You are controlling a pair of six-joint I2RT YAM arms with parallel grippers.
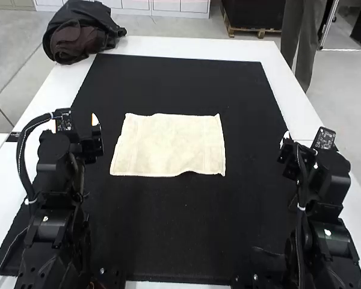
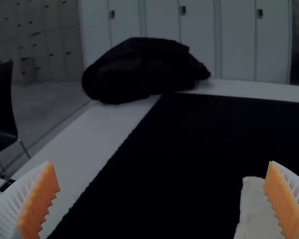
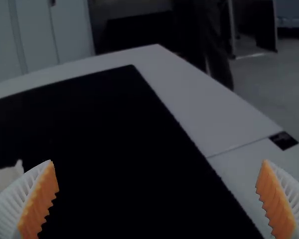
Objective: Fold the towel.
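Observation:
A cream towel (image 1: 169, 146) lies spread in a rough rectangle on the black mat, its near edge slightly wavy. My left gripper (image 1: 97, 133) is left of the towel, apart from it; my right gripper (image 1: 284, 150) is well to its right. In the left wrist view my left gripper (image 2: 162, 199) stands open with nothing between its pads, and part of the towel (image 2: 254, 211) shows behind one finger. The right wrist view has my right gripper (image 3: 157, 199) wide open and unloaded, with a corner of the towel (image 3: 5, 178) beyond one finger.
The black mat (image 1: 186, 84) covers much of the white table (image 1: 198, 47). A dark bag or bundled garment (image 1: 81, 33) rests on the table's far left corner. Mat surface lies around the towel on all sides.

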